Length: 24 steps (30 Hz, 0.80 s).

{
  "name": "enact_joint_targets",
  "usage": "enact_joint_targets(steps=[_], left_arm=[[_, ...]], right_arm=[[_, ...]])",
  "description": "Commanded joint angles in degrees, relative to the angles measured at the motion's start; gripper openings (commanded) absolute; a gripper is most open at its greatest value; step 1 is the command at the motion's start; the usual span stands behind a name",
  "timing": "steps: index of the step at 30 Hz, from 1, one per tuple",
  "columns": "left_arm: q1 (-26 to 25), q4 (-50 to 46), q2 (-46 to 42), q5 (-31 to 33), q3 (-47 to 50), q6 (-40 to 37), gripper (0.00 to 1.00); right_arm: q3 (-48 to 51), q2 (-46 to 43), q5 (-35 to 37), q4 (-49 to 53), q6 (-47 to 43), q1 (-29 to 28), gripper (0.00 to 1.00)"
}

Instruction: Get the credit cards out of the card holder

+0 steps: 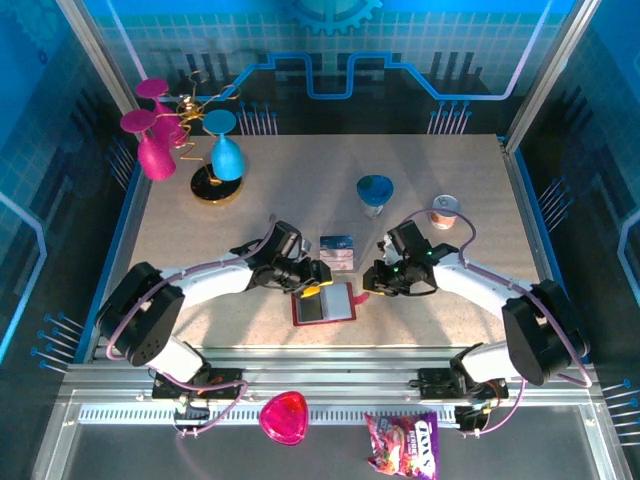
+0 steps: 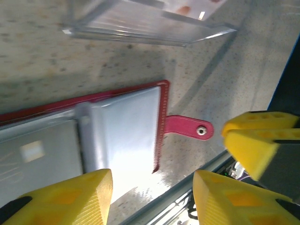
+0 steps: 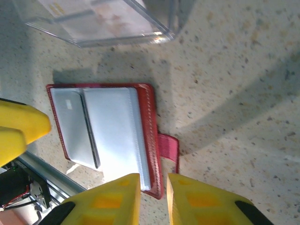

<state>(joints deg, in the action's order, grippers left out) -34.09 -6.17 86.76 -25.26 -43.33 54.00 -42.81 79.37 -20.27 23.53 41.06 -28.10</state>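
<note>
The dark red rectangular folding wallet (image 1: 323,303) lies open and flat near the front edge of the speckled table (image 1: 220,335). The left gripper (image 1: 312,291) is at its 11 o'clock corner, jaws about half open. The right gripper (image 3: 153,177) is at its 3 o'clock edge. Its jaws leave a narrow gap above the snap tab, and they do not pinch it. A clear plastic stand (image 1: 338,252) sits close at 12 o'clock, with bare tabletop at 5 and 7 o'clock.

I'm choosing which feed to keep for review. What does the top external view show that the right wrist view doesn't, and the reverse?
Top external, not right wrist: a blue cup, pink goblets and a snack bag.

Right wrist, not top external: the stitching along the red edge of the card holder, and the narrow gap between the fingers of the right gripper at that edge.

Both: the open card holder with its snap tab, the clear stand behind it, and the yellow-fingered left gripper at the holder's other side.
</note>
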Motion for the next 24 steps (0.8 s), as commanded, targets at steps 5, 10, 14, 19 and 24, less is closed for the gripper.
enact_joint_targets(steps=[5,10,14,19,24], left_arm=[[3.7,-4.1,-6.1,1.7,6.8,-1.4,0.48],[5.6,-3.2,-7.3,0.7,10.4,-1.5,0.44],[6.1,-1.5,-6.5,0.1,11.3,-1.5,0.37],[6.2,0.4,-4.0,-1.1,11.3,-1.9,0.31],[6.3,0.5,-2.2,-1.5,10.1,-2.7,0.29]], right_arm=[[-6.0,2.5,-0.1,2.8,-0.7,-4.4,0.23],[-7.3,7.3,-5.8,-4.4,2.3,-8.0,0.23],[-8.0,11.8,-8.8,-10.0,4.7,-10.9,0.22],[-9.2,16.9,-11.1,-15.4,7.0,-13.2,0.2],[-8.8,19.5,-10.7,-17.0,7.6,-13.6,0.19]])
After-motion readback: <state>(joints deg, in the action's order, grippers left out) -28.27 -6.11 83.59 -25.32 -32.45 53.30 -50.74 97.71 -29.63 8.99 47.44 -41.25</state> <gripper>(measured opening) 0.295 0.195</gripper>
